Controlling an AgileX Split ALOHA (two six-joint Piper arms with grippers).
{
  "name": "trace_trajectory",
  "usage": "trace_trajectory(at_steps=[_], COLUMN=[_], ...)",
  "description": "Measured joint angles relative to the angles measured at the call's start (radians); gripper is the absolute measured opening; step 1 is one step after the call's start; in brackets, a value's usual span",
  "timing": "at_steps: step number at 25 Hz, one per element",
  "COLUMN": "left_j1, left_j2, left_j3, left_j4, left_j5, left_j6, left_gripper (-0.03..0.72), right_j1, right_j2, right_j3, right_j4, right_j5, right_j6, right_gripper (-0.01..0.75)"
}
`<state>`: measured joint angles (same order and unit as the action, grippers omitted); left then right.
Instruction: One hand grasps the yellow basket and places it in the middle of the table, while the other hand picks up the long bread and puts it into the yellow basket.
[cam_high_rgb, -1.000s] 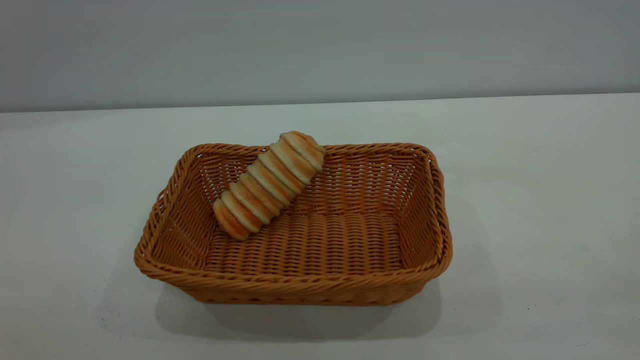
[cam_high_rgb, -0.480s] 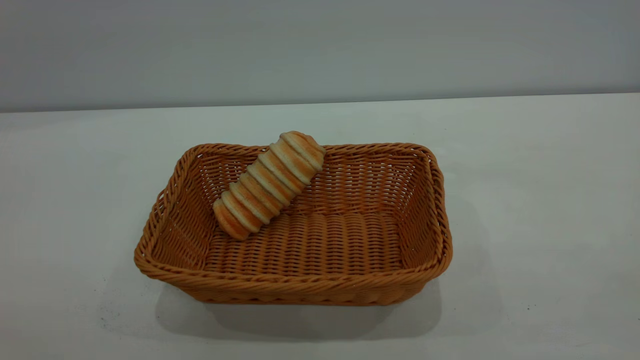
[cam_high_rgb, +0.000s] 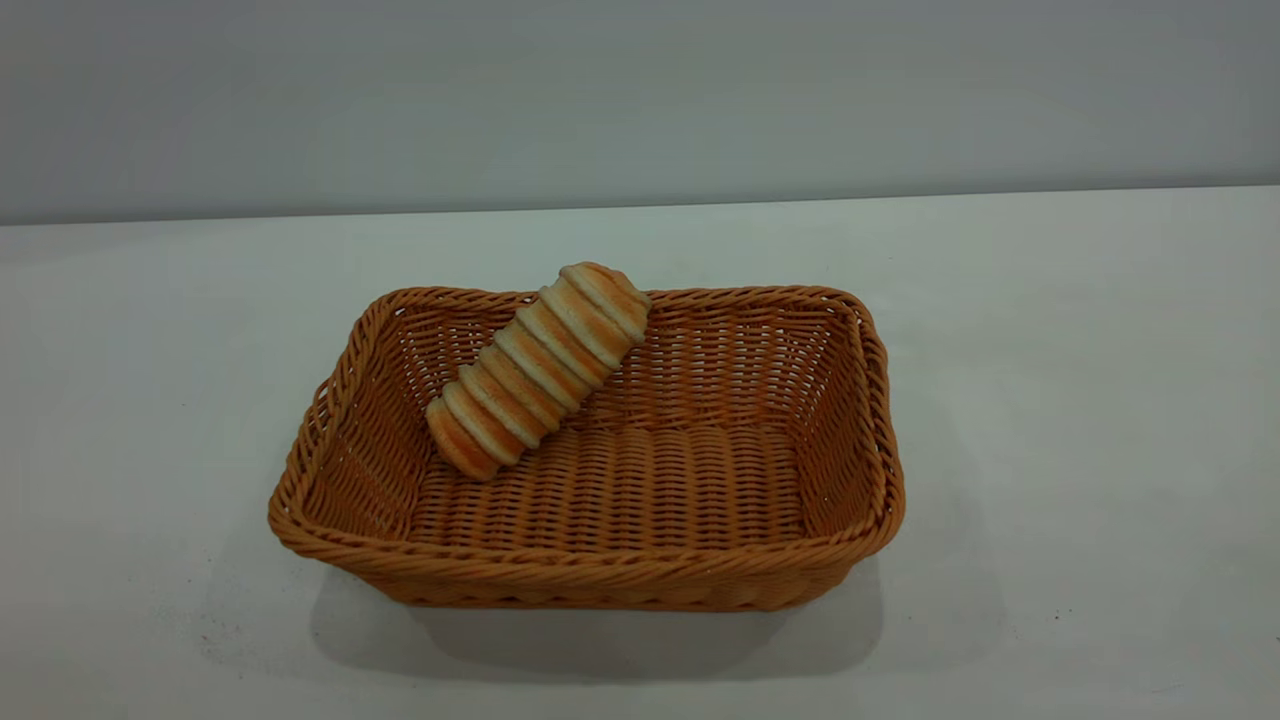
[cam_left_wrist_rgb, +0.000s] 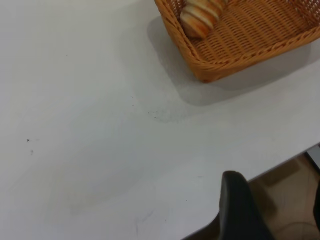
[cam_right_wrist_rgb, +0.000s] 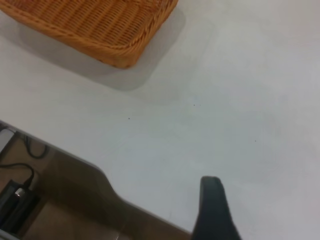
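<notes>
The yellow basket (cam_high_rgb: 600, 560) stands in the middle of the table (cam_high_rgb: 1050, 400). The long bread (cam_high_rgb: 535, 370) lies inside it, one end on the basket floor at the left, the other leaning on the far rim. Neither gripper shows in the exterior view. In the left wrist view my left gripper (cam_left_wrist_rgb: 277, 205) is open and empty over the table's near edge, away from the basket (cam_left_wrist_rgb: 240, 55) and bread (cam_left_wrist_rgb: 200, 17). In the right wrist view my right gripper (cam_right_wrist_rgb: 265, 215) shows one dark finger (cam_right_wrist_rgb: 212, 210), nothing beside it, apart from the basket's corner (cam_right_wrist_rgb: 115, 40).
The table's front edge runs through the left wrist view (cam_left_wrist_rgb: 280, 162) and the right wrist view (cam_right_wrist_rgb: 75, 157), with floor and cables (cam_right_wrist_rgb: 17, 192) below. A grey wall (cam_high_rgb: 640, 100) stands behind the table. White tabletop lies all round the basket.
</notes>
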<state>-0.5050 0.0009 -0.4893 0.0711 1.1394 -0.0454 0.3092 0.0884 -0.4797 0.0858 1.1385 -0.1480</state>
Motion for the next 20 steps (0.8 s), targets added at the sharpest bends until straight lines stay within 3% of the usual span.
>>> trace_trajectory(at_steps=[4, 10, 12, 14, 20], left_j1=[0.101, 0.409, 0.475, 0.509, 0.521], left_j2=[0.000, -0.001, -0.001, -0.003, -0.023], left_j3=[0.000, 0.000, 0.000, 0.000, 0.000], left_j4=[0.000, 0.000, 0.000, 0.000, 0.000], left_j5=[0.000, 0.000, 0.000, 0.000, 0.000], left_j6=[0.000, 0.000, 0.000, 0.000, 0.003], left_gripper=[0.420, 0.420, 0.420, 0.420, 0.420], right_j1=[-0.038, -0.179, -0.222, -0.249, -0.311], right_j2=[-0.015, -0.105, -0.105, -0.105, -0.105], right_j3=[0.001, 0.001, 0.001, 0.001, 0.001], right_j4=[0.000, -0.001, -0.001, -0.001, -0.001], right_j5=[-0.001, -0.001, -0.001, -0.001, -0.001], right_j6=[0.000, 0.000, 0.000, 0.000, 0.000], right_gripper=[0.571, 0.571, 0.571, 0.571, 0.571])
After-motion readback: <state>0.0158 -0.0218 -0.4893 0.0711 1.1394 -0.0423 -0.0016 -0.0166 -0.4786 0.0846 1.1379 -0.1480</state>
